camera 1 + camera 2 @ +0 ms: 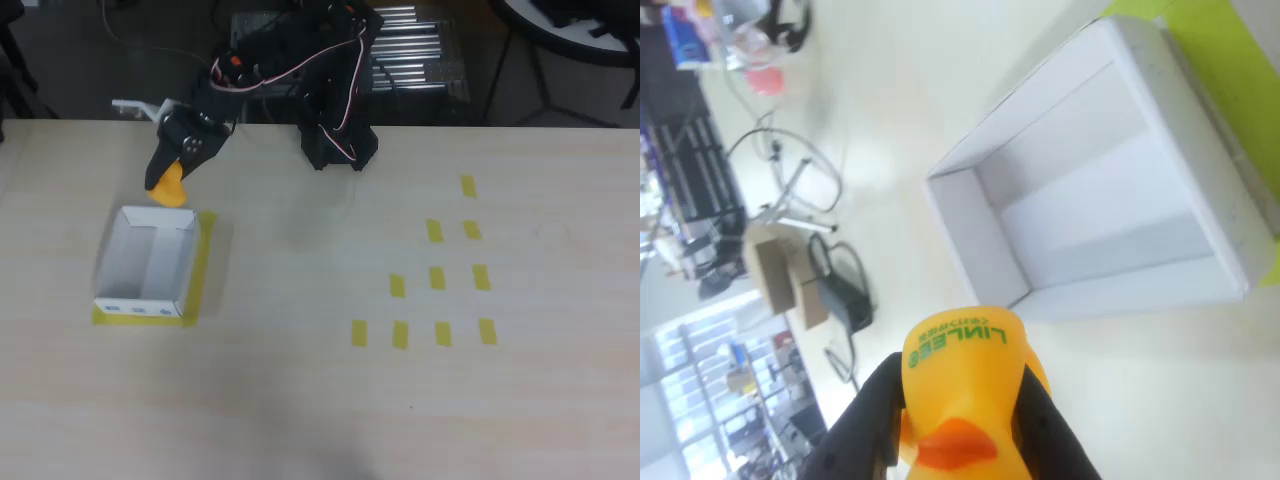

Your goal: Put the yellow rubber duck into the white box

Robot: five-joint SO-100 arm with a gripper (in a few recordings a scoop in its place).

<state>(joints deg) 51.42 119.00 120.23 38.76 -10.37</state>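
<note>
Surface: a pale wood-grain table (300, 400) carried everything
White box (148, 262): sat on the yellow sheet at about 9 o'clock of the overhead view, open side up, bluish marks on its 6 o'clock outer wall
Yellow sheet (203, 262): lay flat under the box, showing along its 3 o'clock and 6 o'clock sides
Tape strips (437, 278): short yellow pieces stuck to the table toward 3 o'clock, in loose rows, well apart from the box
Arm base (338, 145): black, stood on the table at its 12 o'clock edge
</note>
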